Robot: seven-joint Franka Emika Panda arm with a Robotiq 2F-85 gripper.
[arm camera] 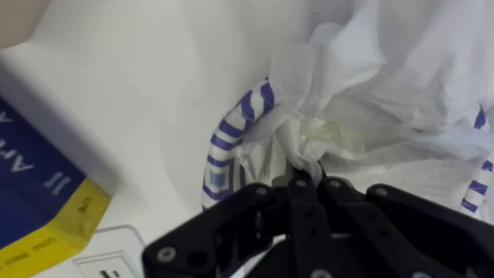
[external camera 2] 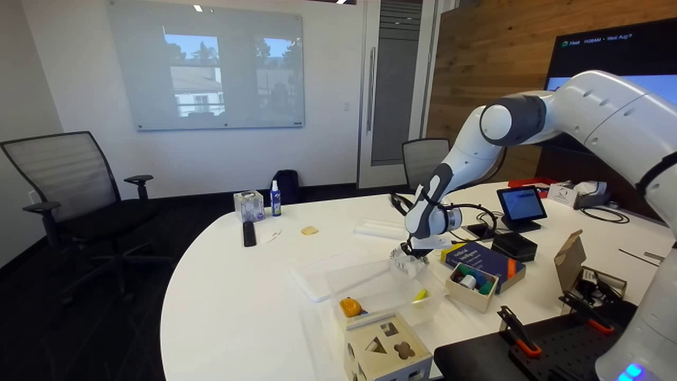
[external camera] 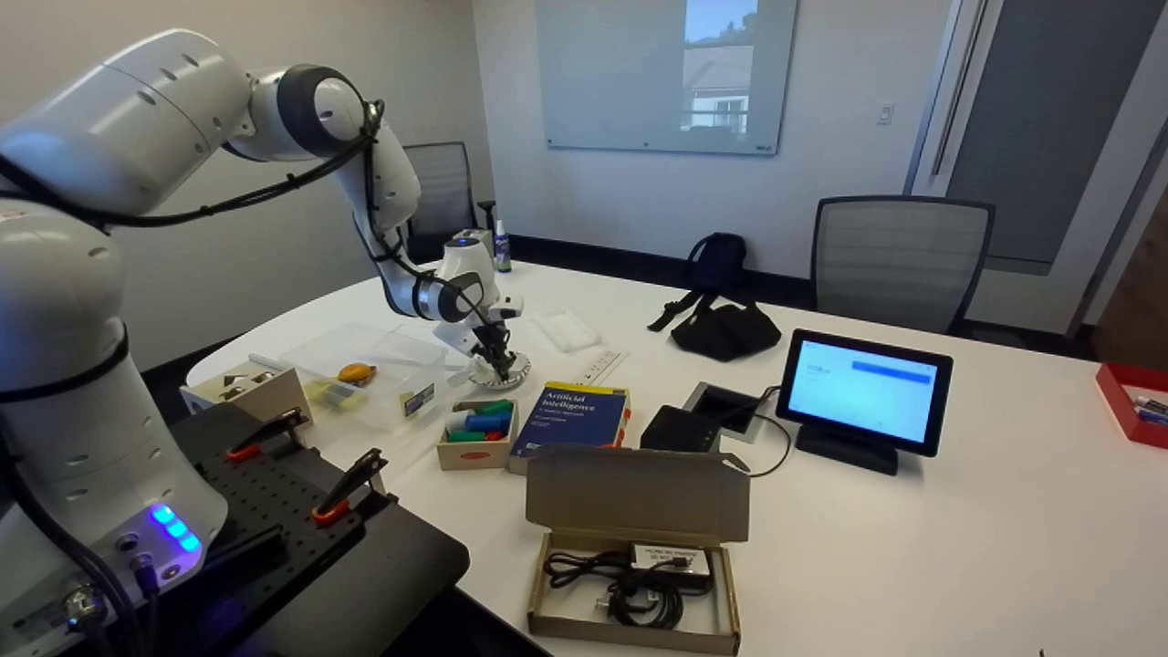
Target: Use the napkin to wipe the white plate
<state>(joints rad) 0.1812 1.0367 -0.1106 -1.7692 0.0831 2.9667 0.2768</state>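
The white plate with a blue-purple patterned rim (arm camera: 222,143) lies on the table; its rim also shows in both exterior views (external camera: 520,371) (external camera 2: 393,255). The napkin (arm camera: 359,112), white and crumpled, spreads over most of the plate in the wrist view and hides its middle. It also shows in an exterior view (external camera 2: 411,263). My gripper (arm camera: 314,172) is shut on the napkin, with a fold pinched between the fingertips. In both exterior views the gripper (external camera: 500,370) (external camera 2: 412,253) points down over the plate. Whether the napkin presses on the plate cannot be told.
A clear plastic bin (external camera 2: 365,280) with toys stands close to the plate. A blue and yellow book (external camera: 575,420), an open box of blocks (external camera: 474,452), a power strip (external camera: 600,367) and a wooden shape box (external camera 2: 389,346) are nearby. A clear container (external camera: 568,330) lies behind.
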